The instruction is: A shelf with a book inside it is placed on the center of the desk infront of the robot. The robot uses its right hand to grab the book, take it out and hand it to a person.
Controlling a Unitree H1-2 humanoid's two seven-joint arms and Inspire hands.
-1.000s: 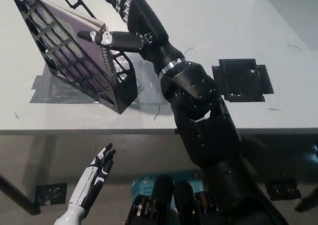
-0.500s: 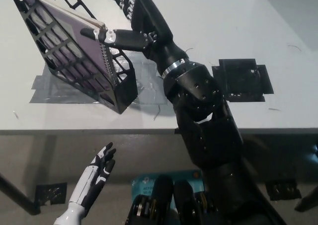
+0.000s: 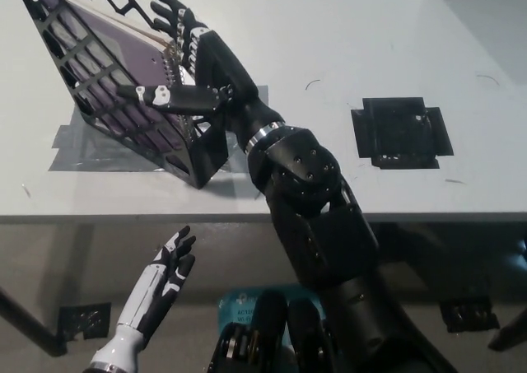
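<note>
Straddling the book [image 3: 111,52] in the shelf [image 3: 185,155] — right robot hand [image 3: 193,68], no legible writing.

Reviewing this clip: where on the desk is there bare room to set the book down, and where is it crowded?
Bare desk lies beyond the black tape square, and between it and the right hand. Crowded at left: the shelf, its book and that hand.

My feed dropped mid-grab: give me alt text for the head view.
The black right hand straddles the spiral edge of the purple book, fingers spread, in the tilted black shelf on the white desk. The white left hand rests open below the desk edge.
</note>
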